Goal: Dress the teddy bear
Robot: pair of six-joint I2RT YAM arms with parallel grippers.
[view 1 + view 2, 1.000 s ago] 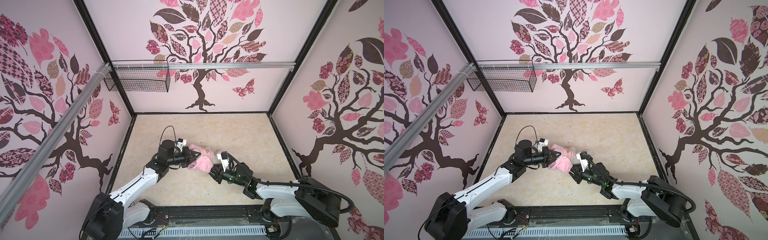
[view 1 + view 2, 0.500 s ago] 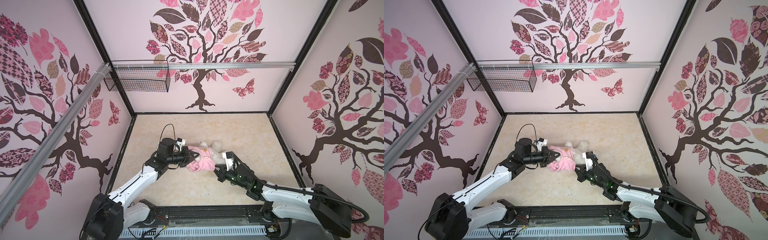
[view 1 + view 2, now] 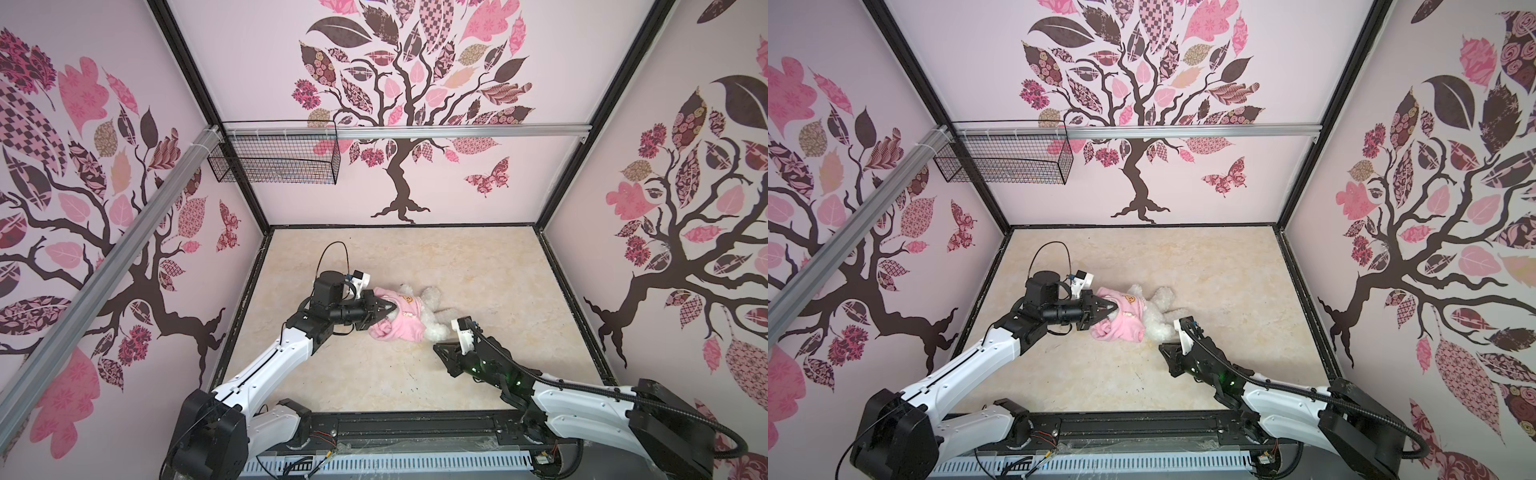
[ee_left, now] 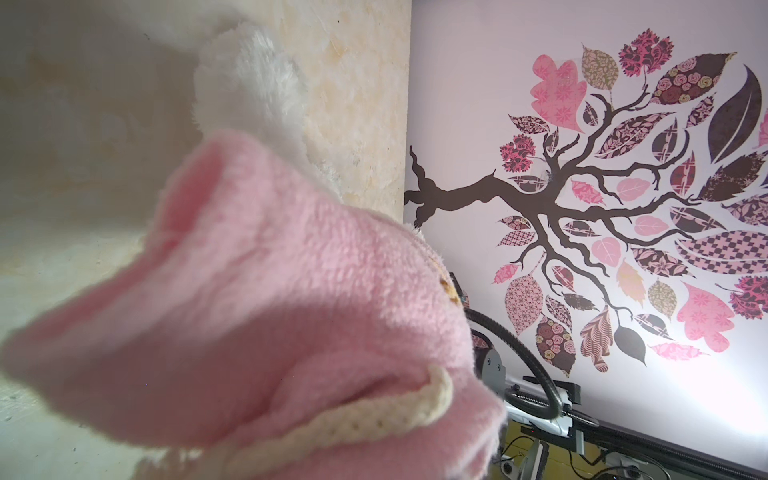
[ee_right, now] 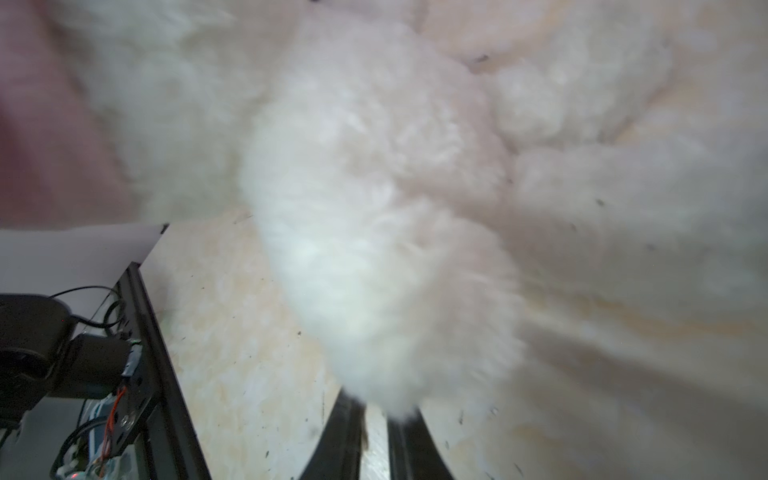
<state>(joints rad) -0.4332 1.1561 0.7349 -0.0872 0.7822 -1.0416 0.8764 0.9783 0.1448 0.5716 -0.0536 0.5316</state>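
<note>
The teddy bear [image 3: 434,326] is held up at its left end over the beige floor in both top views, white furry limbs sticking out to the right. A pink shirt [image 3: 401,320] with an orange face patch covers its body. My left gripper [image 3: 384,309] is shut on the shirt's left edge; in the left wrist view pink fleece [image 4: 291,311] and a cream cord [image 4: 374,419] hide the jaws. My right gripper [image 3: 438,348] sits just in front of the bear's lower leg [image 5: 374,249]. Its fingers stand slightly apart with floor showing between them, and fur only brushes the tips [image 5: 376,440].
A black wire basket [image 3: 274,162] hangs on the back wall's rail at the left. Patterned walls close in three sides, and a black frame rail [image 3: 415,428] runs along the front. Bare floor [image 3: 478,266] lies behind and right of the bear.
My right gripper has moved down close to the bear's leg. The bear's left end is held up, with more white fur showing. The left gripper keeps its hold on the shirt.
</note>
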